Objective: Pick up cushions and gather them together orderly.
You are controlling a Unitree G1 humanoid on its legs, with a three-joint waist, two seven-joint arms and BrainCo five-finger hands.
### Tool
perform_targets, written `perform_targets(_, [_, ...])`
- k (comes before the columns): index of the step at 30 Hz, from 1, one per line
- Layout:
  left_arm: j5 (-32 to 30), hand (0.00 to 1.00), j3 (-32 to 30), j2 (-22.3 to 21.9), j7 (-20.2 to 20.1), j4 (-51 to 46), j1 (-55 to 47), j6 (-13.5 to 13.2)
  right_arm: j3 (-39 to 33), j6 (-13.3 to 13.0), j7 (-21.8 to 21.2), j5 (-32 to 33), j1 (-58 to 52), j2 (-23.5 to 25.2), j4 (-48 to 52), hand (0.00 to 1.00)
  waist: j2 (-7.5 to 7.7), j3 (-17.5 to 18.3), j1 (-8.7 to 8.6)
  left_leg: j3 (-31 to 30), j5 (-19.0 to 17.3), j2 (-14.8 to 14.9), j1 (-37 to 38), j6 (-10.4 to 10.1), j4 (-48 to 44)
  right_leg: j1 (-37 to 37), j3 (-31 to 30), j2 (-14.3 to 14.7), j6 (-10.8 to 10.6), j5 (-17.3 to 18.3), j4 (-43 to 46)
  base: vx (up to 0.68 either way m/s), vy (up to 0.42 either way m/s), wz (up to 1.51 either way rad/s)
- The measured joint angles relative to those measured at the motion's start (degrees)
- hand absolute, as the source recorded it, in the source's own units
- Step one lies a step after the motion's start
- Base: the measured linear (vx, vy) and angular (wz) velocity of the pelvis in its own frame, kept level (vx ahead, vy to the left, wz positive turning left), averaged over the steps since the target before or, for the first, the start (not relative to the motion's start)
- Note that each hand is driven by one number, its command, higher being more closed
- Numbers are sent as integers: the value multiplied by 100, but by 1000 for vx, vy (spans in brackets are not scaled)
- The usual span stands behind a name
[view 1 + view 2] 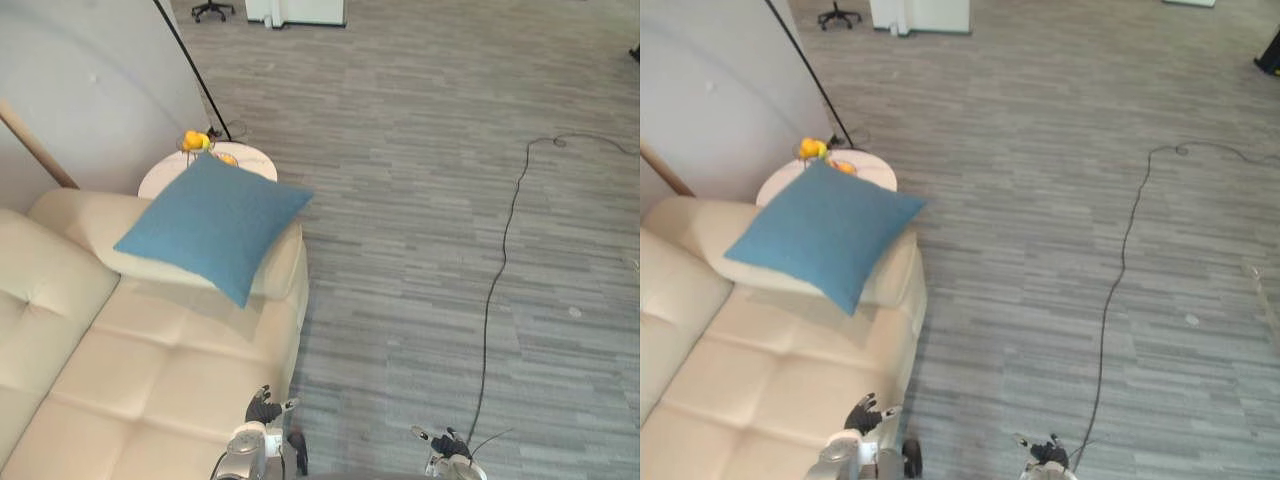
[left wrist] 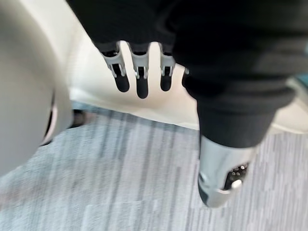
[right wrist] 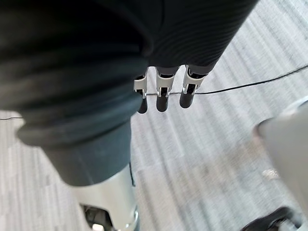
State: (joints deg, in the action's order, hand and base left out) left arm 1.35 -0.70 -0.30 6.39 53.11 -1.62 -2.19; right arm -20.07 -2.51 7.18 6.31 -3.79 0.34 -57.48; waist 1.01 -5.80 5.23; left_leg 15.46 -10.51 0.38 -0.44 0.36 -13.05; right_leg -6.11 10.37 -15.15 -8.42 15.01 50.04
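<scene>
Left eye view: table (image 1: 162,177) bhd cushion (image 1: 215,225)

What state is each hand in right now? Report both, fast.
Left hand: open, holding nothing.
Right hand: open, holding nothing.
</scene>
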Motion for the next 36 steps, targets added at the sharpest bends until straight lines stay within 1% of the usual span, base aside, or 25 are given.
perform_targets(2, [26, 0, -4, 86, 36, 1, -4, 11, -13, 4, -3, -21, 31, -20, 0, 0, -40, 7, -26, -11, 0, 66, 409, -18, 330, -265, 368, -59, 152, 186, -395, 417, 21, 5])
perform_targets(4, [47, 0, 1, 132, 80, 41, 20, 1, -64, 3, -15, -46, 106, -20, -13, 0, -94, -6, -44, -84, -37, 175, 557, -92, 415, -511, 485, 7, 192, 156, -1085, 317, -75, 23])
perform_targets(6, [46, 0, 4, 186, 92, 204, 11, 2, -194, 6, -29, -169, 183, -35, -114, 0, -92, -17, -193, -289, -144, 321, 696, -268, 401, -719, 55, 292, 324, -391, -2564, 381, -230, 38])
perform_targets(7, [46, 0, 3, 198, 92, 240, -3, 2, -214, 5, -29, -170, 178, -35, -142, 0, -70, -16, -217, -349, -166, 315, 717, -303, 394, -734, -102, 355, 344, -546, -2792, 420, -326, 49])
perform_targets(8, [45, 0, -29, 244, 96, 370, -25, -5, -300, 19, -34, -168, 141, -87, -308, 0, -3, 18, -272, -572, -290, 300, 779, -493, 372, -767, -564, 527, 364, -1029, -2958, 368, -303, 37])
perform_targets(9, [45, 0, -60, 157, 92, 437, -17, -5, -474, 15, -26, -143, 156, -151, -390, 0, -139, 41, -273, -760, -268, 434, 860, -527, 342, -787, -516, 623, 459, -834, -2738, 368, -303, 30])
perform_targets(11, [43, 0, -157, 52, 103, 458, -20, -16, -521, 22, -35, -144, 160, -287, -474, 0, -254, 36, -213, -846, -264, 564, 714, -534, -149, -709, -424, 667, 560, -524, -2621, 310, -294, 9])
perform_targets(12, [44, 0, -301, -22, 94, 430, -21, -15, -571, 18, -26, -128, 147, -307, -444, 0, -301, 8, -233, -964, -239, 670, 375, -577, -1013, -529, -324, 699, 603, -374, -2626, 332, -351, 22])
perform_targets(13, [44, 0, -352, -48, 96, 406, -24, -17, -570, 16, -25, -123, 134, -315, -431, 0, -309, 8, -253, -1019, -196, 718, 214, -647, -1365, -457, -263, 701, 626, -328, -2626, 245, -277, 35])
perform_targets(14, [56, 0, -456, -98, 93, 320, -33, -18, -558, 17, -27, -124, 90, -339, -433, 0, -328, -3, -255, -1165, 53, 824, -141, -857, -2247, -265, -139, 724, 677, -216, -2627, 231, -218, 36])
perform_targets(15, [102, 0, -494, -106, 88, 213, -48, -31, -434, 18, -22, -119, 24, -362, -431, 0, -315, -34, -217, -1143, 544, 1008, -615, -808, -3323, 112, 1, 735, 769, -65, -2692, 284, -213, 44])
perform_targets(17, [107, 0, -483, -113, 74, 209, -46, -63, -448, 21, -9, -119, 22, -359, -438, 0, -312, -40, -212, -944, 357, 1108, -927, -607, -3756, 449, 183, 737, 800, -43, -2923, 197, -109, 38])
perform_targets(18, [110, 0, -467, -108, 69, 188, -45, -92, -453, 21, -1, -119, 43, -354, -444, 0, -295, -42, -197, -768, 235, 1088, -1078, -518, -3721, 615, 251, 729, 798, -44, -3115, 194, -33, 33])
perform_targets(21, [114, 0, -427, -84, 69, 154, -35, -126, -448, 21, -3, -119, 164, -361, -476, 0, -306, -67, -171, -219, 121, 811, -1165, -446, -2269, 946, 400, 667, 705, -53, -3482, 230, 37, 22])
perform_targets(22, [112, 0, -367, -67, 66, 169, -30, -117, -448, 21, -3, -119, 154, -361, -470, 0, -319, -71, -194, 99, 247, 651, -1089, -435, -1279, 1106, 517, 635, 617, -28, -3600, 356, 138, 48])
perform_targets(23, [107, 0, -232, -56, 65, 220, -30, -119, -456, 21, 2, -119, 116, -429, -476, 0, -396, -79, -199, 512, 765, 576, -967, -230, -262, 1259, 674, 693, 488, 3, -3739, 370, 144, 57])
perform_targets(24, [104, 0, -216, -21, 61, 223, -9, -117, -452, 26, 7, -119, 121, -419, -503, 0, -337, -98, -191, 613, 782, 520, -913, -60, -139, 1302, 678, 671, 448, 10, -3781, 243, 97, 54])
perform_targets(26, [99, 0, -235, 106, 60, 245, 31, -122, -440, 21, -1, -121, 226, -341, -554, 0, -191, -103, -140, 582, 819, 277, -855, -7, 137, 1374, 673, 598, 298, -258, -4153, 298, 103, 28])
perform_targets(27, [104, 0, -268, 172, 59, 287, 58, -106, -441, 24, -10, -136, 377, -368, -643, 0, -180, -163, -159, 530, 640, 183, -785, 172, 87, 1357, 565, 492, 242, -323, -3855, 449, 189, 19])
perform_targets(28, [101, 0, -260, 169, 55, 336, 25, -93, -385, 23, -14, -144, 341, -383, -623, 0, -258, -196, -139, 484, 467, 153, -399, 142, 206, 1026, 365, 320, 83, -344, -2482, 375, 180, 20])
perform_targets(29, [100, 0, -253, 171, 48, 346, 15, -88, -365, 21, -17, -144, 323, -378, -607, 0, -269, -203, -145, 446, 428, 137, -296, 127, 234, 862, 324, 248, -36, -390, -2050, 353, 172, 25])
perform_targets(30, [100, 0, -222, 241, 26, 382, -47, -63, -189, 17, -54, -146, 262, -336, -583, 0, -302, -239, -161, 273, 278, 60, 1, 81, 286, 401, 159, 65, -383, -527, -770, 251, 95, 48])
perform_targets(31, [99, 0, -218, 288, -5, 372, -91, -37, -206, 11, -59, -132, 188, -253, -402, 0, -229, -226, -183, 210, 239, -9, 224, 78, 343, 200, 159, -73, -302, -353, -332, 296, 77, 56])
perform_targets(33, [100, 0, -241, 307, -9, 355, -129, -12, -116, 4, -77, -169, 104, -260, -292, 0, -176, -210, -175, 71, 207, -69, 394, 55, 456, 82, 246, -158, -201, -177, -352, 199, -2, 59])
perform_targets(36, [102, 0, -299, 267, -7, 332, -124, 1, -106, -33, -95, -165, 45, -250, -197, 0, -206, -213, -190, -568, 180, -26, 455, 22, 476, -201, -6, 35, 62, 17, -1391, 249, -134, 106])
